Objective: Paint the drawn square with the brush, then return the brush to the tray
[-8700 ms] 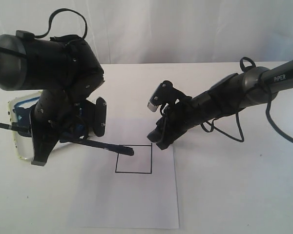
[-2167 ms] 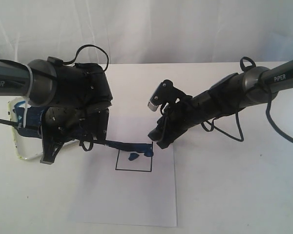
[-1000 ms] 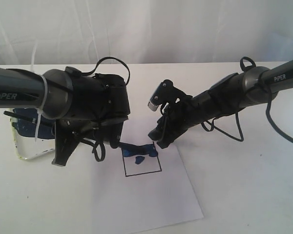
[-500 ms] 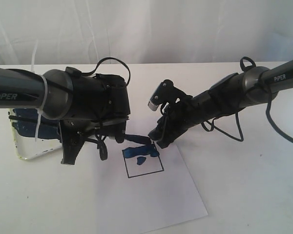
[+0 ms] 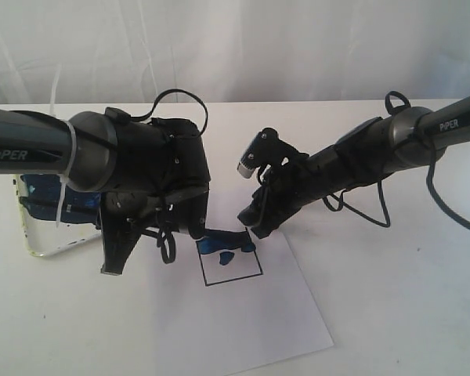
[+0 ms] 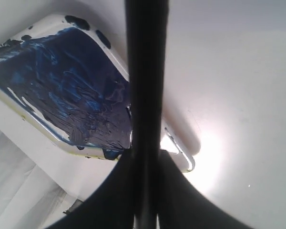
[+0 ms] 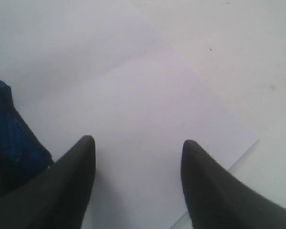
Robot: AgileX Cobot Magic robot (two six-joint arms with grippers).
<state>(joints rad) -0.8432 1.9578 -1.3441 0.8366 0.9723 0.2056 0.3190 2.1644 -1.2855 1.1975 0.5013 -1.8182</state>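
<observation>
— How far along is the painting?

— Barely begun, I judge. The square (image 5: 231,270) has a blue band along its far edge and one blob near its middle; the rest of its inside is white. The brush (image 5: 223,235) lies over that far edge. It has not yet gone back to the tray (image 5: 47,252), which sits well to the left.

— And your fingers?

— My left gripper (image 6: 146,191) pinches the brush by its handle. My right gripper (image 7: 138,157) is half open with nothing between, over the paper (image 5: 251,321) by the square's far right corner. I cannot tell whether it touches.

— Count everything.

— One brush, one square, one tray, one paper, two grippers.
</observation>
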